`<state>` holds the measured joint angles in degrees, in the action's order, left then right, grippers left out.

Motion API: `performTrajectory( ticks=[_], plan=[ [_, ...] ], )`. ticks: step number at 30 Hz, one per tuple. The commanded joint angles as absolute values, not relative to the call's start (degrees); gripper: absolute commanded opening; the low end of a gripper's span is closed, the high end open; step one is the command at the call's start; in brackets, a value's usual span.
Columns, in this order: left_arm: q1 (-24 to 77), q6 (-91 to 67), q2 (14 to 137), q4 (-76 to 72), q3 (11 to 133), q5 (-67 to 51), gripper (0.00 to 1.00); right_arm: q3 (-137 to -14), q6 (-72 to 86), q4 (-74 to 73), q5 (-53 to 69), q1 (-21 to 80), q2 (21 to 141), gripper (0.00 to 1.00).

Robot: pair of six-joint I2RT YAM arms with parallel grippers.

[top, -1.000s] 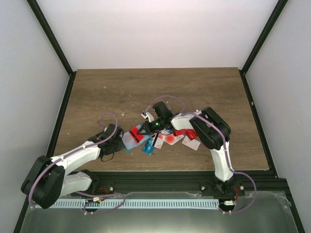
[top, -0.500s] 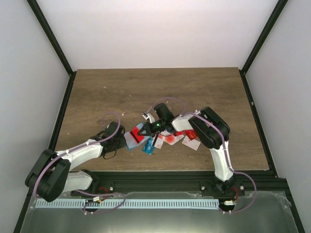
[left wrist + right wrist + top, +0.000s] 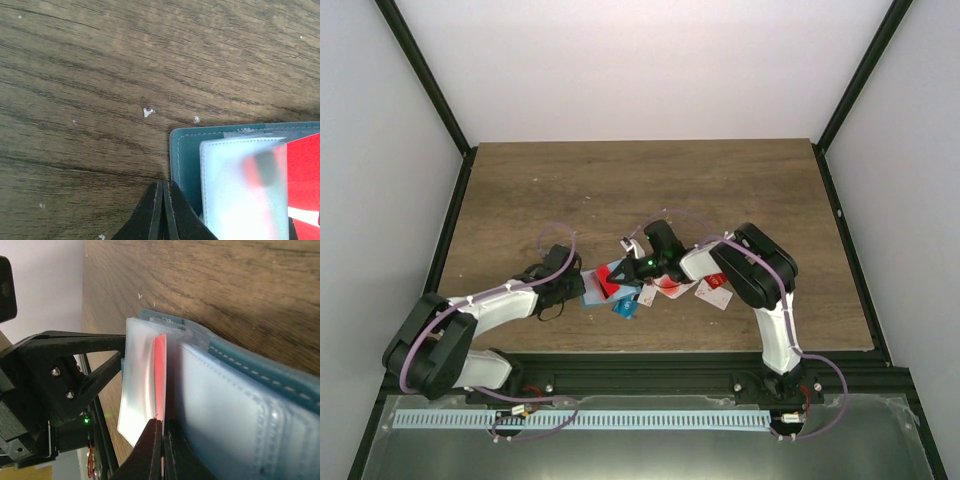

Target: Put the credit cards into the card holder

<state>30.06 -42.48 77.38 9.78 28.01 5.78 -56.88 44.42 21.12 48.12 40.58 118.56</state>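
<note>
My left tool [image 3: 163, 187] is pressed closed, tips against the holder [image 3: 184, 150] edge on the counter [image 3: 75, 75]. My right tool [image 3: 161, 425] pinches a red card [image 3: 160, 365] inside a clear sleeve [image 3: 137, 390].

The card holder [image 3: 182, 155] runs off the left wrist view's edge, the red card [image 3: 301, 165] inside it blurred.

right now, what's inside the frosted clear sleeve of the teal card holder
A red plastic card is partly inside the frosted clear sleeve of the flat teal card holder, showing through as a red blur. How deep it reaches and what other sleeves hold is hidden.
</note>
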Motion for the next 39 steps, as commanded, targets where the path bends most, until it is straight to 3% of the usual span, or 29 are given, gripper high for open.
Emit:
performTrajectory(
  ticks=[1, 34, 39],
  plan=[
    [30.4, -42.1, 79.5, 11.5, 26.6, 1.1, 0.04, -54.9, 49.2, 27.0, 49.4, 42.4, 119.8, 0.01],
    [30.4, -42.1, 77.7, 12.1, 23.0, -0.2, 0.04, -52.4, 58.6, 35.8, 41.7, 47.6, 120.3, 0.01],
    [30.4, -42.1, 76.0, 14.0, 23.4, 1.2, 0.05, -52.7, 58.2, 32.0, 40.6, 48.9, 119.1, 0.08]
  ],
)
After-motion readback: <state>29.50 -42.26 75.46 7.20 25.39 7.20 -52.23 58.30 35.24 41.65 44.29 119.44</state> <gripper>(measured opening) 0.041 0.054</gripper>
